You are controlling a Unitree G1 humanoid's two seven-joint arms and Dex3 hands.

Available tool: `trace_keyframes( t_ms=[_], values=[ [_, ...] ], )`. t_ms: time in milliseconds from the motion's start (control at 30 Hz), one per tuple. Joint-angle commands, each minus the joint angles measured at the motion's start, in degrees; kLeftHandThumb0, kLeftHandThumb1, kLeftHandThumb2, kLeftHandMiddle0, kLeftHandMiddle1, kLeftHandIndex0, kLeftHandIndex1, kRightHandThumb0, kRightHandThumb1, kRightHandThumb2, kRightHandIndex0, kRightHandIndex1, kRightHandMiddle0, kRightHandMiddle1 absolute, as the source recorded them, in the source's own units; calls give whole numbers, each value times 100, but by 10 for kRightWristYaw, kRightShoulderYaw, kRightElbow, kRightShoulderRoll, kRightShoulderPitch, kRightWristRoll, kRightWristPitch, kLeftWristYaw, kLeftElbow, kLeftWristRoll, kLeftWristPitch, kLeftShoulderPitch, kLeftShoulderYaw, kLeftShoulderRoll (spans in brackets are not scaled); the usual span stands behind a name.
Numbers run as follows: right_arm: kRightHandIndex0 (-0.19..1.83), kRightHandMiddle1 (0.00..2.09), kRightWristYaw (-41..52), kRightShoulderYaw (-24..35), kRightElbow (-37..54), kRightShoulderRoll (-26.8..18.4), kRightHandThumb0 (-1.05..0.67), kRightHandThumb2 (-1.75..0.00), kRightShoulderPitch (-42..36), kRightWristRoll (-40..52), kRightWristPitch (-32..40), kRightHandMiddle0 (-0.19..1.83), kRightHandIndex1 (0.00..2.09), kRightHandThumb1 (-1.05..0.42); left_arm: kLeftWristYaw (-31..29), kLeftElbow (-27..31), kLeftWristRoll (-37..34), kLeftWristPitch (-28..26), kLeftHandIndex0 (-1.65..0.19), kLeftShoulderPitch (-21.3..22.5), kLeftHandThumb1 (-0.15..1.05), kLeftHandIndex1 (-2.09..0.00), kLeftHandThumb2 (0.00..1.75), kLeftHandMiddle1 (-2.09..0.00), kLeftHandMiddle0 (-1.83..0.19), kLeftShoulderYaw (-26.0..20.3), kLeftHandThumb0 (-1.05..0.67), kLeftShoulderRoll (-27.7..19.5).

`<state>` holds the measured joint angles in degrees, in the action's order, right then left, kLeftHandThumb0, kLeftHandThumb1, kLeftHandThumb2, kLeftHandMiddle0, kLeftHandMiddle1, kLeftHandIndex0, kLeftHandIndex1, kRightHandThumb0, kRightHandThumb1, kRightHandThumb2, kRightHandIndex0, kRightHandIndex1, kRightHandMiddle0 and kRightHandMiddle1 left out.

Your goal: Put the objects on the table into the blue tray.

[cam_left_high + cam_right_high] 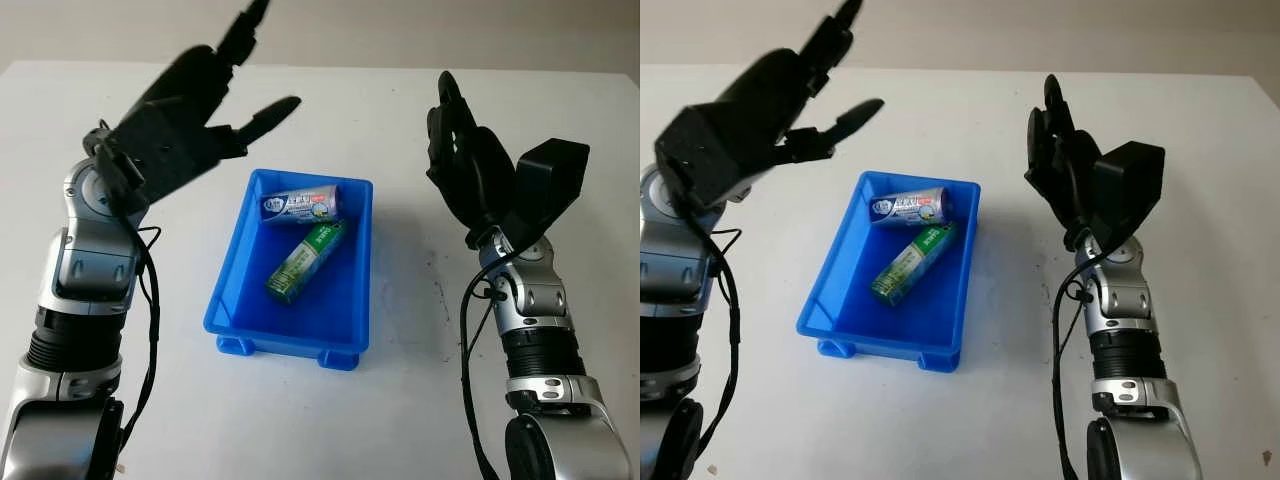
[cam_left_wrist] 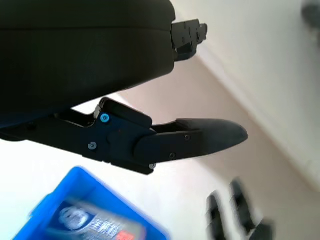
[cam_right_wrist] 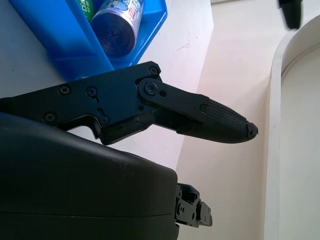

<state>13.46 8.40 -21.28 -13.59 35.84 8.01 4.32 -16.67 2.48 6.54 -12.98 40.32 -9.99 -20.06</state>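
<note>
The blue tray holds a can and a green tube. Left hand and right hand flank the tray, raised, open, holding nothing. The right wrist view shows the can's end face.

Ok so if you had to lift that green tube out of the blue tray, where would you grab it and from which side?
Probably around its middle, from straight above. The green tube lies flat and diagonal on the blue tray floor, walls blocking any side approach. Set the fingers across its narrow width. The can lies beside its far end, so mid-body leaves more room.

Lab-like setup: bare white table
</note>
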Motion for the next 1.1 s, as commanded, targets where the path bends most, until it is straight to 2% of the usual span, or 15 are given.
trace_keyframes(
  t_ms=[0, 67, 200, 233, 367, 500, 767, 1067],
  values=[
    [-19, 0, -2, 1, 8, 1, -74, -74, 0, 3, 0, -19, 0, -105, 31, 7, -44, -13, 17, -20, 105, -2, 58, -3, 17, -48, -72, 20],
    [-19, 0, -1, 2, 7, 2, -75, -74, 2, 5, -2, -19, 0, -105, 47, 5, -83, -17, 18, -42, 105, -1, 56, -1, 18, -79, -71, 24],
    [-19, 0, 0, 3, 10, -2, -75, -75, 3, 6, 2, -19, 0, -105, 72, -13, -121, -7, 19, -77, 105, 0, 63, 0, 19, -109, -68, 22],
    [-19, 0, 0, 4, 11, -2, -76, -76, 3, 7, 2, -19, 0, -105, 74, -22, -132, -2, 19, -82, 105, 0, 68, 0, 19, -115, -66, 22],
    [-19, 0, 4, 6, 11, -5, -76, -77, 3, 11, -1, -19, 0, -105, 99, -87, -160, 33, 19, -90, 105, 0, 68, 0, 19, -138, -66, 27],
    [-19, 0, 3, 7, 10, -4, -75, -78, 4, 12, -5, -19, 0, -105, 108, -134, -158, 64, 19, -89, 105, 0, 69, 0, 19, -130, -70, 19],
    [-19, 0, -15, 11, 14, -1, -76, -78, 6, 15, -2, -19, 0, -105, 96, -194, -160, 68, 19, -75, 105, 0, 70, 0, 19, -113, -75, -6],
    [-19, 0, -31, 25, 10, 1, -79, -75, 20, 26, 12, -19, 0, -105, 79, -229, -175, 81, 19, -62, 105, 0, 69, 0, 19, -94, -76, -3]
  ],
)
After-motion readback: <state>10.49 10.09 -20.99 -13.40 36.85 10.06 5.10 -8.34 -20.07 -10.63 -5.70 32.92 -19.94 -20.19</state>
